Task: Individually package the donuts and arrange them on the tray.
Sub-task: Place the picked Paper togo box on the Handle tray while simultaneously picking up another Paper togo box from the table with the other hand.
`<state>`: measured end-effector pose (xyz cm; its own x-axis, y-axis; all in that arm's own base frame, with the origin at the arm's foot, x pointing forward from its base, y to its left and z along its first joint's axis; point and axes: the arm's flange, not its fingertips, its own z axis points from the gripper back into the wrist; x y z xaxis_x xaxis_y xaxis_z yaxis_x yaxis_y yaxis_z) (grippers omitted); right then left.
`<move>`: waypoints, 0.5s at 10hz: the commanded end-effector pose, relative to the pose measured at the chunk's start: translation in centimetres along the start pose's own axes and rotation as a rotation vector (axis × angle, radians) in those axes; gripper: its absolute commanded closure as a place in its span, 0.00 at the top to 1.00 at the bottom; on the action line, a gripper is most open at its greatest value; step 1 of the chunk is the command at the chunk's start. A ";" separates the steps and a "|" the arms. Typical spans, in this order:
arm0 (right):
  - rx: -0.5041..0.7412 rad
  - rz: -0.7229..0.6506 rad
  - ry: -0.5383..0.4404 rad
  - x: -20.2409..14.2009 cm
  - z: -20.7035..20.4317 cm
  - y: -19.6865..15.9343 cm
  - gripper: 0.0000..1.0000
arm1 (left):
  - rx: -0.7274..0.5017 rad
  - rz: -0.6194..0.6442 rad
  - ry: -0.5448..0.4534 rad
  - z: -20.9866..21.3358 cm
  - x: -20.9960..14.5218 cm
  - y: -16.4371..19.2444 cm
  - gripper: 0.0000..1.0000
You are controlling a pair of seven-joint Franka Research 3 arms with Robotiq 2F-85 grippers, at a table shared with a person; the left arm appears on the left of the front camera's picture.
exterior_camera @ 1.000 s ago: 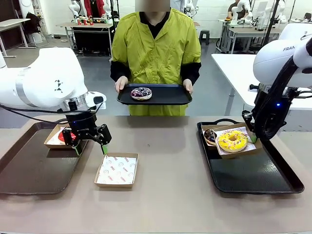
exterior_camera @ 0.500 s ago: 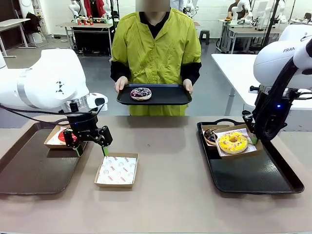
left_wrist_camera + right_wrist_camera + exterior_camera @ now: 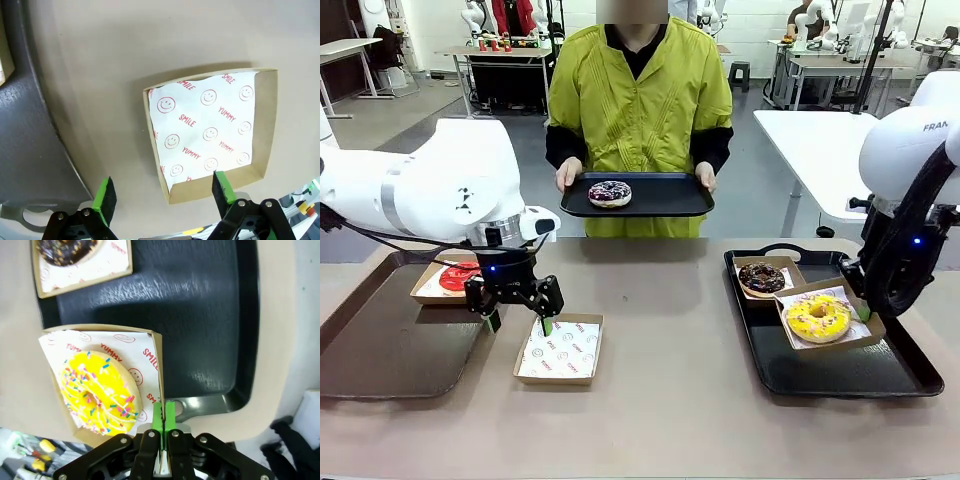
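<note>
Left claw [image 3: 517, 318] spread wide, gripping nothing, hanging just above the tabletop [image 3: 660, 400] at the far-left corner of an empty paper-lined box [image 3: 559, 349]. Plenty of bare tabletop around that box on its right and near sides; on its left, close by, the rim of a dark left tray [image 3: 390, 345]. From the left wrist, green fingertips [image 3: 106, 194] straddling the box's corner wall, one outside over the tabletop, one over the box edge, with the tray's rim curving along the picture's left.

Red donut [image 3: 458, 277] in its own box on the far part of the left tray, partly hidden by the left arm.

Right claw [image 3: 163, 422] clenched on the wall of the yellow donut's box [image 3: 830, 322], pads pinched flat on the cardboard as seen from the right wrist. Yellow donut [image 3: 817, 316] lying in that box, held above the black right tray [image 3: 840, 370], box tilted a little. Open tray floor in front of it and toward the robot; chocolate donut [image 3: 761, 277] in a separate box just beyond, near the tray's far-left corner, the two boxes close together.

Dark drizzled donut [image 3: 609, 192] on a small black tray [image 3: 660, 195] held by the person's hands [image 3: 568, 175] above the far edge of the tabletop.
</note>
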<state>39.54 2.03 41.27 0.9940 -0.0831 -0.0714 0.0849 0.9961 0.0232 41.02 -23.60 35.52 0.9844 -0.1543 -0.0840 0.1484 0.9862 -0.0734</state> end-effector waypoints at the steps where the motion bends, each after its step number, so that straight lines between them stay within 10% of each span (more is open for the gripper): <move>1: -0.022 0.043 -0.002 0.9 -2.0 -0.9 0.02 | 0.024 0.019 -0.010 -0.8 0.8 -0.7 1.00; 5: -0.003 0.042 0.012 2.0 -4.9 -1.4 0.02 | 0.017 0.025 0.000 -2.0 0.8 -0.5 1.00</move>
<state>40.94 1.37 36.92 0.9939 -0.0536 -0.0964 0.0555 0.9983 0.0167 41.41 -23.80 33.88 0.9832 -0.1530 -0.0998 0.1458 0.9864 -0.0758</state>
